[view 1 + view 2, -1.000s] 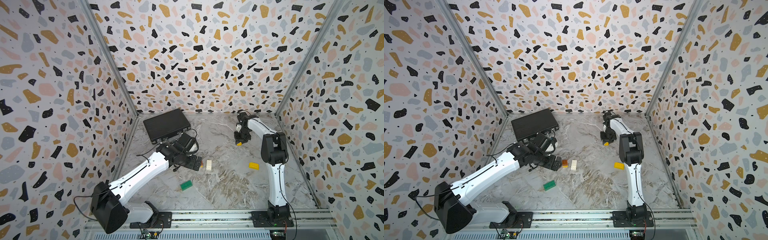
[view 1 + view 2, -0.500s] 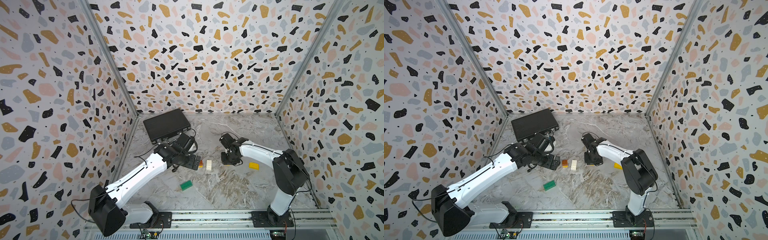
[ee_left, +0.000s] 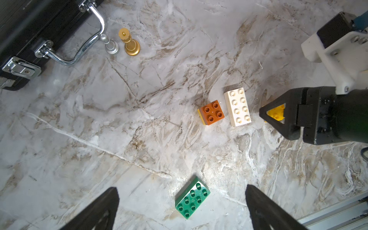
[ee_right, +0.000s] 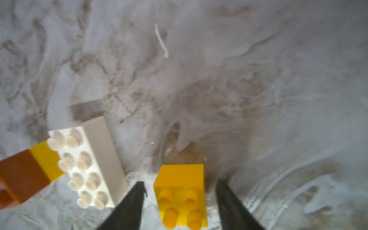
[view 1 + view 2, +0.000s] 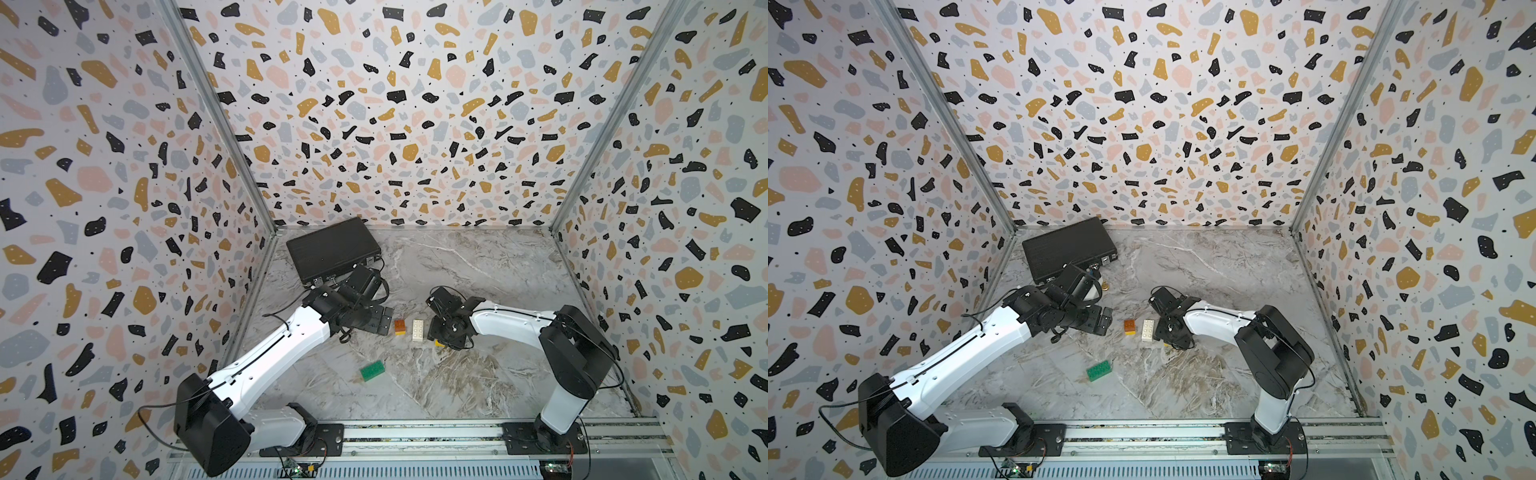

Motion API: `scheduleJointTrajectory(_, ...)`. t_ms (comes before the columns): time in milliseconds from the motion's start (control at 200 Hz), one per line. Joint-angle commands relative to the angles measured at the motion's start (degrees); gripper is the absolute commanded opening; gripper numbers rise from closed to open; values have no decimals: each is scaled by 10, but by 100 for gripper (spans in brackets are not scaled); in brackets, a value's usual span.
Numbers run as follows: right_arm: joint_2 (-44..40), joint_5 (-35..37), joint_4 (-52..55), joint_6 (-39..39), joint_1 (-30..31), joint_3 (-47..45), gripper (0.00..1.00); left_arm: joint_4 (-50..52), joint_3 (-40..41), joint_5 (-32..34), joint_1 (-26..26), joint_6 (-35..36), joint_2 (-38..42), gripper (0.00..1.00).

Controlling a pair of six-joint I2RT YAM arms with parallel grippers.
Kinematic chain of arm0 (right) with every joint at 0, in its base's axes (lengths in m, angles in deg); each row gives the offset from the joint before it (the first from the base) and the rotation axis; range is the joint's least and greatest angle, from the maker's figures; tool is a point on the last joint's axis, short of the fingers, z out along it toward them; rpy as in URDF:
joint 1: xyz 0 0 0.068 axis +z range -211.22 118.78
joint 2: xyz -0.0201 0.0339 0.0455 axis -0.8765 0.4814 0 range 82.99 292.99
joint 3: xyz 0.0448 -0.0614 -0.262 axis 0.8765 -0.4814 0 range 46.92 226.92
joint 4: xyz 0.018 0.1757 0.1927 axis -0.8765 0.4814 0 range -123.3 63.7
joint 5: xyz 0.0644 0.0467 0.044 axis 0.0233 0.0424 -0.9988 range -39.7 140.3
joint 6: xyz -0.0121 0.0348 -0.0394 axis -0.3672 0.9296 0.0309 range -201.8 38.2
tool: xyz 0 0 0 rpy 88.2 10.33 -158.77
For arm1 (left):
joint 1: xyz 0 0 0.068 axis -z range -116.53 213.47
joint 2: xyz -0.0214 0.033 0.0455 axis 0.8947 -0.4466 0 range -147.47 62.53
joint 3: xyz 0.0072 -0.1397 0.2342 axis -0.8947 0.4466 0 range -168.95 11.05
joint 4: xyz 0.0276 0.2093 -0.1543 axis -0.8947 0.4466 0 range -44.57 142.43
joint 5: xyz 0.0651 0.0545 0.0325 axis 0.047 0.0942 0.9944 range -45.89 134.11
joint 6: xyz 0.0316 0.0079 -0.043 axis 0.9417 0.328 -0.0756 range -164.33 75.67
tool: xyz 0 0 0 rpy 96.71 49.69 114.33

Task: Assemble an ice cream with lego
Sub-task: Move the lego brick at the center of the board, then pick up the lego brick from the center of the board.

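The right pincer [image 4: 179,182] is down at the marble tabletop [image 5: 478,270], jaws parted. A yellow square brick [image 4: 180,201] sits studs-up between its fingers [image 4: 127,207]. We see a strip of marble on each side of the brick, so the fingers straddle it without pinching. In both top views only a sliver of that yellow shows under the wrist.

Just off one finger, on the side toward the left arm, the white brick [image 4: 89,169] lies flat, studs up, with a narrow gap between them. Just beside its far edge is the start of the ice cream's stick: an orange-brown square [image 3: 212,113] seated on a second yellow square [image 4: 46,161]. Whether that pair touches the white brick we cannot tell.

Off the right pincer's other finger, toward the side wall, another yellow brick lies hidden under the right arm, but past the pincer's tips bare marble runs out to the back wall [image 5: 415,166]. That is the roomy side.

The left pincer [image 3: 181,188] is raised off the tabletop, fingers spread full wide, holding nothing. Below them the green brick [image 3: 192,199] lies flat, nearer the front rail [image 5: 415,434], well apart from the other bricks.

Behind the left pincer the black briefcase [image 5: 332,249] fills the back corner. A brass knob [image 3: 130,42] and a silver knob [image 3: 111,46] stand just beside its handle [image 3: 79,53]. Tight quarters there.
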Motion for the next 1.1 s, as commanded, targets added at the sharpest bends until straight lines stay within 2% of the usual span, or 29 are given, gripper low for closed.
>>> scheduleJointTrajectory(0,15,19,19,58,10,6,79,-4,4,-10,-2,6,12,99)
scheduleJointTrajectory(55,11,20,19,63,13,4,86,-5,5,-13,-2,5,14,99)
scheduleJointTrajectory(180,-34,50,46,50,20,3,88,-6,5,-28,-2,6,20,99)
scheduleJointTrajectory(345,-176,120,72,8,21,-49,89,-8,6,-36,-2,8,27,100)
scheduleJointTrajectory(426,-241,151,65,-81,5,-55,87,-7,5,-42,-2,8,25,99)
scheduleJointTrajectory(556,-292,169,40,-315,-22,-14,87,-9,11,-78,0,21,23,100)
scheduleJointTrajectory(651,-304,242,46,-398,-43,1,91,-19,19,-82,5,20,14,100)
scheduleJointTrajectory(691,-310,248,42,-405,-70,-4,92,-14,14,-83,9,13,5,98)
scheduleJointTrajectory(776,-328,161,-5,-386,-157,-41,92,0,-14,-95,34,-16,-21,95)
scheduleJointTrajectory(846,-340,116,-52,-336,-213,-87,91,-5,-43,-86,85,-55,-51,94)
scheduleJointTrajectory(956,-347,111,-97,-280,-241,-145,90,-27,-89,-58,159,-118,-129,95)
scheduleJointTrajectory(1096,-356,73,-157,-229,-274,-221,84,-66,-114,-72,174,-194,-227,88)
